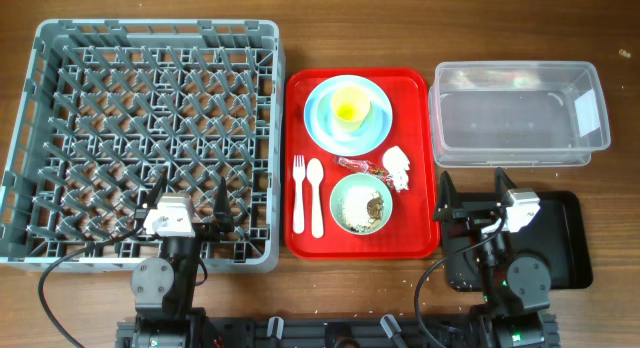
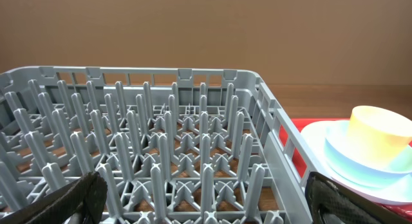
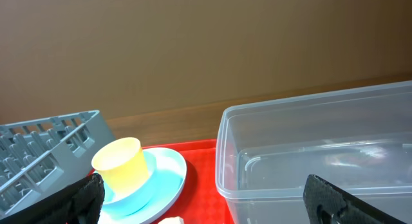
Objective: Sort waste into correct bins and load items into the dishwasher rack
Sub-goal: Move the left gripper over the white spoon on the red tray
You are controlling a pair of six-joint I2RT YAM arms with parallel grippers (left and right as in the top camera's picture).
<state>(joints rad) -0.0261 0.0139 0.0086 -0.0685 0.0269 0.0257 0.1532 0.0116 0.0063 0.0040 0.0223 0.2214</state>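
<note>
White fork [image 1: 298,193] and spoon [image 1: 316,196] lie side by side at the left of the red tray [image 1: 410,243], long axes running near to far, heads pointing far. The left gripper [image 1: 190,193] hovers over the near edge of the grey rack [image 1: 150,28], the right gripper [image 1: 475,183] over the black tray [image 1: 572,243]. Both jaws are spread wide.
</note>
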